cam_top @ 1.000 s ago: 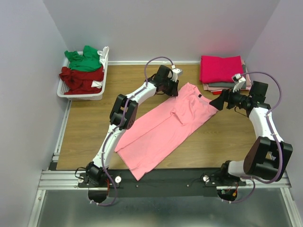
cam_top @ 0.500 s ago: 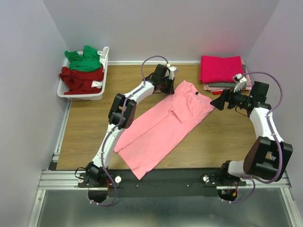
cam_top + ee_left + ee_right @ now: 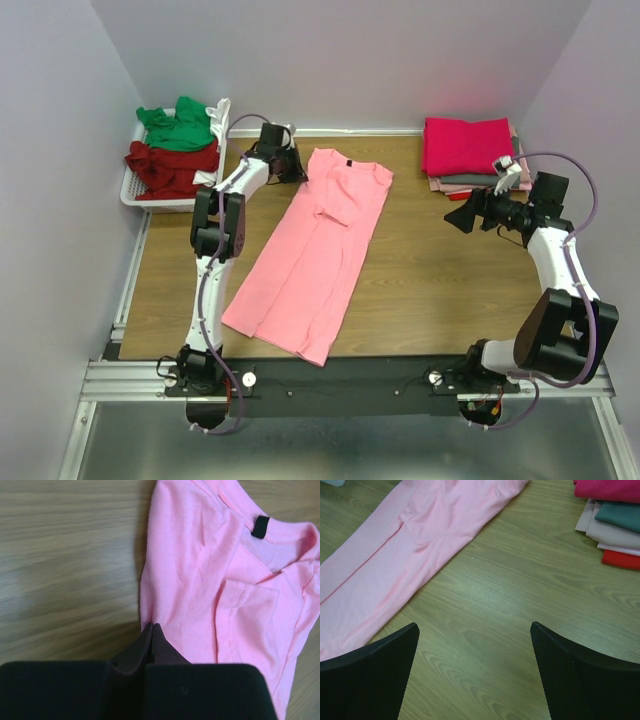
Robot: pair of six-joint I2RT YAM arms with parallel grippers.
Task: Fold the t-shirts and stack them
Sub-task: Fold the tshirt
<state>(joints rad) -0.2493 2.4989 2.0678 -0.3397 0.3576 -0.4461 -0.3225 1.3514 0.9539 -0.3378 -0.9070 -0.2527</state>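
Light pink t-shirt (image 3: pixel 310 250) lies flat, right of white basket (image 3: pixel 170 203). Left gripper (image 3: pixel 152 630), between basket and shirt, pinches shirt's shoulder edge. Right gripper (image 3: pixel 474 630) spread wide, empty, far right of basket.

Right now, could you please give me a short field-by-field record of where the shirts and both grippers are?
worked shirt: light pink cloth t-shirt, folded lengthwise, flat on the wooden table, collar at the far end
left gripper: shut on the pink shirt's shoulder edge
right gripper: open, above bare wood, touching nothing
finished stack: far right, magenta folded shirt on top, grey one beneath
waiting: green shirt and dark red shirt, crumpled in the white slotted plastic basket, far left
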